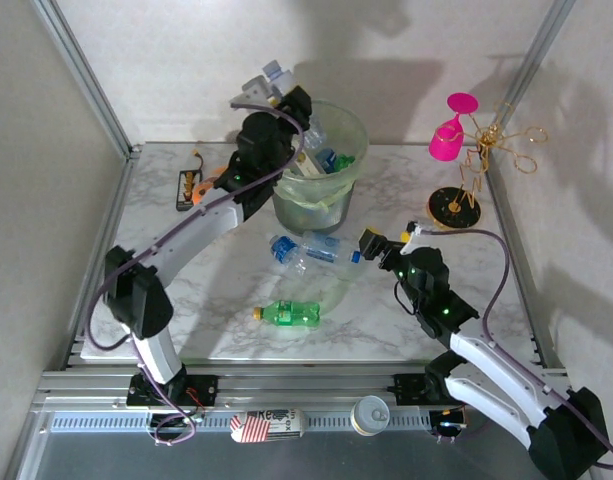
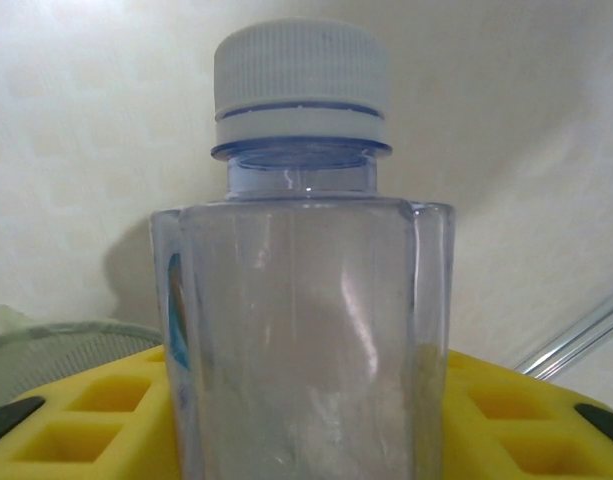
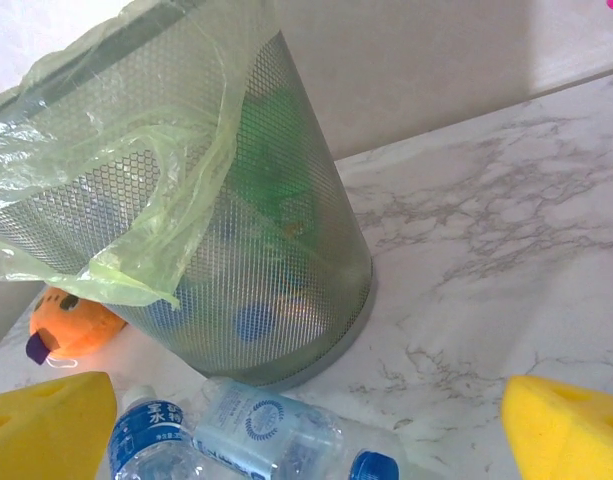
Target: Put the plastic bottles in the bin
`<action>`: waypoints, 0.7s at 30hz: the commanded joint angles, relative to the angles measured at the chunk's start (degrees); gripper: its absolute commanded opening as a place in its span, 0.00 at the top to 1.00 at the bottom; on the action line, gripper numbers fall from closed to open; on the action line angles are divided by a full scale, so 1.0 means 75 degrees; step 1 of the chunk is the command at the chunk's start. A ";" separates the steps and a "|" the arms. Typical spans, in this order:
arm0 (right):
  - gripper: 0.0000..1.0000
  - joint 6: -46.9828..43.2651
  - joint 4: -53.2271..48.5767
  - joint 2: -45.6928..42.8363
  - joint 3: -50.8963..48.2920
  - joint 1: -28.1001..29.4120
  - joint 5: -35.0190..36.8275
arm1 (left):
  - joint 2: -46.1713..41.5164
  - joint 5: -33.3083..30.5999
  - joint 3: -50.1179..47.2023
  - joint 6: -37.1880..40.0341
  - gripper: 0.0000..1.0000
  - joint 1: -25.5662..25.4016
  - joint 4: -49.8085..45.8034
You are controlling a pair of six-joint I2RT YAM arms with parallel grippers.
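Left fingers release clear bottle; bin holds bottles.

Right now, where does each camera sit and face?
Top external: above, behind the arm bases, looking down on the marble table; both arms show.
Left wrist: faces the clear white-capped plastic bottle between its yellow fingers.
Right wrist: low, faces the green-lined mesh bin; open yellow fingers at the corners.
Shared: top and right wrist see that bin.

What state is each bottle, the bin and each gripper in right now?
Bin: upright, partly filled.
Left gripper's bottle: capped, raised beside the bin.
Left gripper: opening around that bottle.
Right gripper: open, empty.
Green bottle: lying on table.
Clear bottles: lying on table.
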 commanded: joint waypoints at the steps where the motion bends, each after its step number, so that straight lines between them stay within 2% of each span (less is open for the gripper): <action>1: 0.01 0.0211 -0.0306 -0.0413 -0.0185 0.0034 0.0222 | 0.0745 0.0369 0.0771 0.0119 0.53 0.0062 -0.0542; 9: 0.01 0.0211 -0.0640 -0.0891 -0.0290 0.0034 0.0338 | 0.1849 0.0323 0.1533 -0.0141 0.51 0.0062 -0.0992; 12: 0.01 0.0234 -0.0664 -0.0900 -0.0294 0.0035 0.0283 | 0.2020 0.0333 0.1643 -0.0168 0.41 0.0062 -0.1173; 14: 0.01 0.0238 -0.0670 -0.0898 -0.0303 0.0034 0.0260 | 0.2076 0.0346 0.1716 -0.0182 0.24 0.0062 -0.1310; 16: 0.01 0.0216 -0.0647 -0.0884 -0.0283 0.0034 0.0242 | 0.2067 0.0378 0.1777 -0.0188 0.14 0.0062 -0.1445; 21: 0.01 0.0097 -0.0576 -0.0731 -0.0168 0.0034 0.0126 | 0.1779 0.0561 0.1728 -0.0121 0.08 0.0062 -0.1559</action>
